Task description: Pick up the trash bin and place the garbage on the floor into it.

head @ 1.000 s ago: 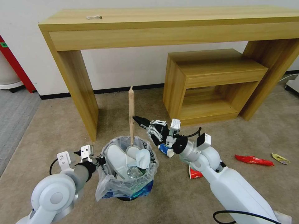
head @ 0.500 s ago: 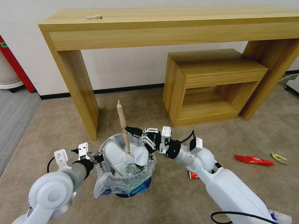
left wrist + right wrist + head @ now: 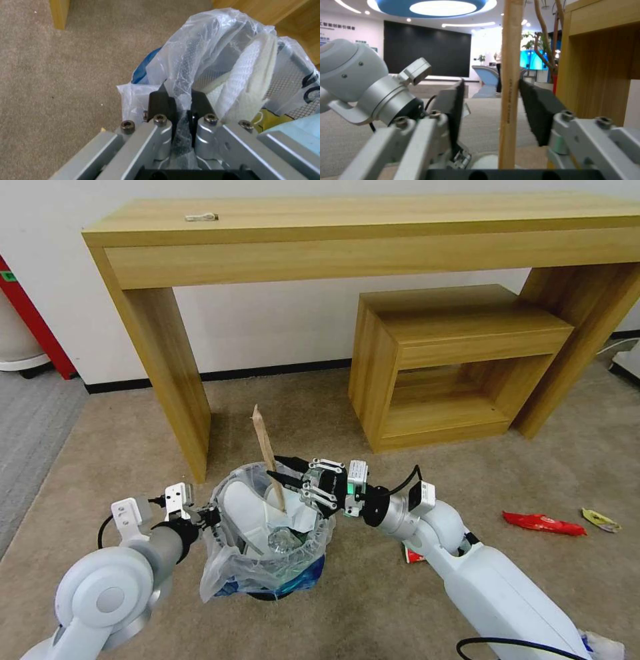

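Wooden stick point(image 3: 510, 82) upright between the right tool's point(image 3: 490, 110) spread pads, perhaps touching one.

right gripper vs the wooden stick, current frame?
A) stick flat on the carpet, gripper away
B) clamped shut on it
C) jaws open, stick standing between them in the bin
C: in the right wrist view the wooden stick stands between the spread pads of the right gripper, a gap showing on one side, its lower end in the trash bin.
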Robot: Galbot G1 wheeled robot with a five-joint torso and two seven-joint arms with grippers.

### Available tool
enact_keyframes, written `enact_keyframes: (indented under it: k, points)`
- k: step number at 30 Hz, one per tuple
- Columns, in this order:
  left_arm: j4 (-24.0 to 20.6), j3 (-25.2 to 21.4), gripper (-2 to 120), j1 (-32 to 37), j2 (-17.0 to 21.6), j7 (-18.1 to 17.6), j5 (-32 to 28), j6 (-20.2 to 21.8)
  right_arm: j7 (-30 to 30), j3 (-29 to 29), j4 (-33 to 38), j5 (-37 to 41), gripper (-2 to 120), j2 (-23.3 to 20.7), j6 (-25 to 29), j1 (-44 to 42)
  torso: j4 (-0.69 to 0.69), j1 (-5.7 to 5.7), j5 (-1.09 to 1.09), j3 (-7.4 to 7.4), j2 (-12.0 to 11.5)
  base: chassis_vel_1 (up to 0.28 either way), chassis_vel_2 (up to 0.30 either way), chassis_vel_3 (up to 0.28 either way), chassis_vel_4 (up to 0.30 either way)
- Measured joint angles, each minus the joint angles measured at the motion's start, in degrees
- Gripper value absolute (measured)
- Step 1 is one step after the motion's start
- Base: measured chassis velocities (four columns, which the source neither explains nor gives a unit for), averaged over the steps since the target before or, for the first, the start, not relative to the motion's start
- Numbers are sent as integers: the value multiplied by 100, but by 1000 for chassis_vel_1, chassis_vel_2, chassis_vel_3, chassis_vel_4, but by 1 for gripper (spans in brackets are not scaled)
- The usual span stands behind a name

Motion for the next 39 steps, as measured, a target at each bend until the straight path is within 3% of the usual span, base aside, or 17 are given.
enact_keyframes:
  k: [4,7,8,15,39]
  points:
    - [-8,-11,3,-1,5,1,0,0,-30,27,6,-13,61,-12,0,-25,0,0,0,0,0,0,0,0,0]
    - [-11,-19,3,-2,7,1,-1,0,-39,33,10,-14,64,-16,0,-32,0,0,0,0,0,0,0,0,0]
    - [-16,-30,3,-2,8,2,-2,0,-56,46,12,-22,76,-23,0,-41,0,0,0,0,0,0,0,0,0]
    - [-25,-67,3,-15,19,3,-26,-1,-171,140,6,-174,98,-91,-20,-119,0,0,0,0,0,0,0,0,0]
    - [3,-47,3,-41,-13,43,-12,0,-291,-294,-321,-457,100,-22,-48,-108,1,0,0,0,0,0,0,0,0]
